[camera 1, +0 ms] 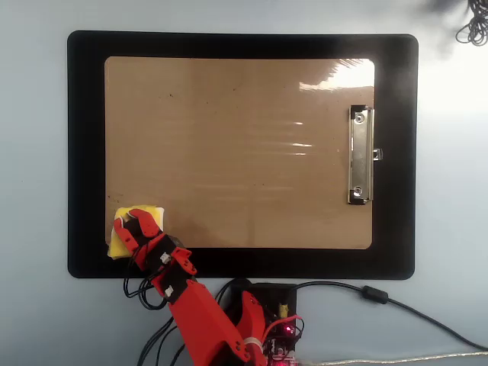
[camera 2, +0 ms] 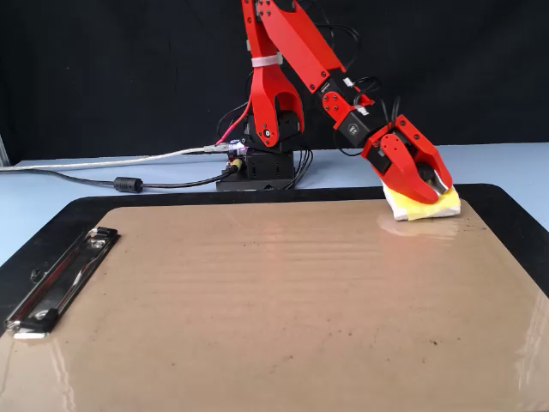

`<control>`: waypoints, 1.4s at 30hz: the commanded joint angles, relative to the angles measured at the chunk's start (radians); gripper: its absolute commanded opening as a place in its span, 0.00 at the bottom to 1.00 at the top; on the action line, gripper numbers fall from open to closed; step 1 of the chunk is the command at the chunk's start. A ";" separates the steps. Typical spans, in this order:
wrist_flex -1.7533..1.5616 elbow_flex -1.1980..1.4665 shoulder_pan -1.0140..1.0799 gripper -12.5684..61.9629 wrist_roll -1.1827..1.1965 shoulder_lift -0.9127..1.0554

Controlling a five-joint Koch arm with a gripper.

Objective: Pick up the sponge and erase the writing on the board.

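The yellow sponge (camera 1: 120, 246) lies at the board's (camera 1: 244, 152) lower-left corner in the overhead view, partly over the black mat. My red gripper (camera 1: 130, 220) is on top of it, shut on the sponge, and its jaws hide the sponge's middle. In the fixed view the sponge (camera 2: 429, 209) rests on the board's (camera 2: 257, 300) far right corner, with the gripper (camera 2: 433, 187) pressed down on it at a slant. No writing shows on the board in either view; its tan surface looks bare apart from glare and a few specks.
A silver clip (camera 1: 360, 155) sits at the board's right end in the overhead view, and the clip (camera 2: 56, 283) is near left in the fixed view. The black mat (camera 1: 84, 152) frames the board. The arm's base (camera 2: 262, 167) and cables (camera 2: 129, 183) lie behind the mat.
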 commanded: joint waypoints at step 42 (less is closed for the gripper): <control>0.270 0.035 0.167 0.61 0.114 0.617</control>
